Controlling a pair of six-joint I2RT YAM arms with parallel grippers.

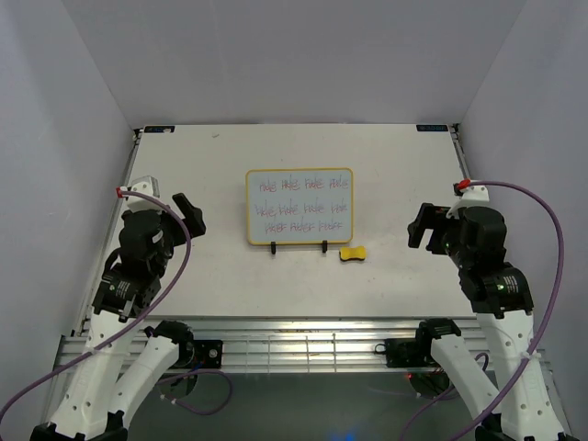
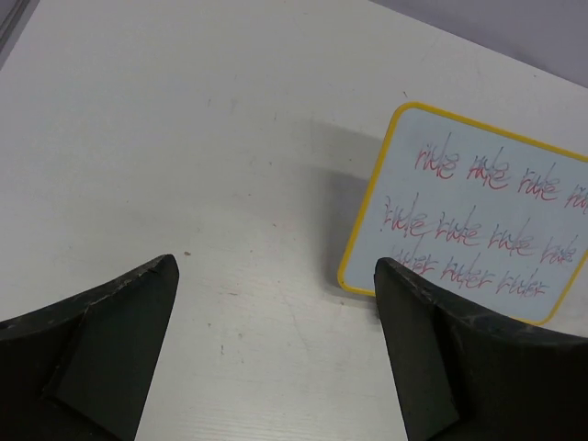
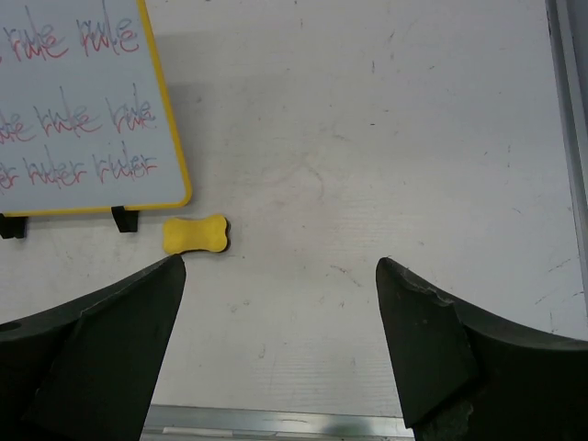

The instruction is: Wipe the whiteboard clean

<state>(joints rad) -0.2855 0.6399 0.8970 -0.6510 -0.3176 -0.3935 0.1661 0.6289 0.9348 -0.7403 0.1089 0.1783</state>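
Table (image 1: 386,156): white surface filling the middle of the top view, closed in by plain walls at left, right and rear.

Left arm (image 1: 138,266) and right arm (image 1: 487,266): these rise from the bottom corners of the top view. Each stands at its own side of the table, well apart from everything on it.

Whiteboard (image 1: 299,206): yellow-framed with rounded corners, at the centre of the top view. The surface bears three rows of pink-red handwriting. In the left wrist view it sits at the right edge of the frame; in the right wrist view it sits at the upper left.

Left gripper (image 1: 188,213): at centre left of the top view, with fingers spread wide and nothing between them.

Right gripper (image 1: 424,227): at centre right of the top view, with fingers likewise spread wide and holding nothing.

Wire stand (image 1: 323,245): thin and black. Two feet protrude under the lower edge of the whiteboard, which rests on it.

Sponge eraser (image 1: 353,253): yellow and bone-shaped, lying flat on the table. It lies just right of the right-hand stand foot and below the lower right corner of the whiteboard, clear of the frame.
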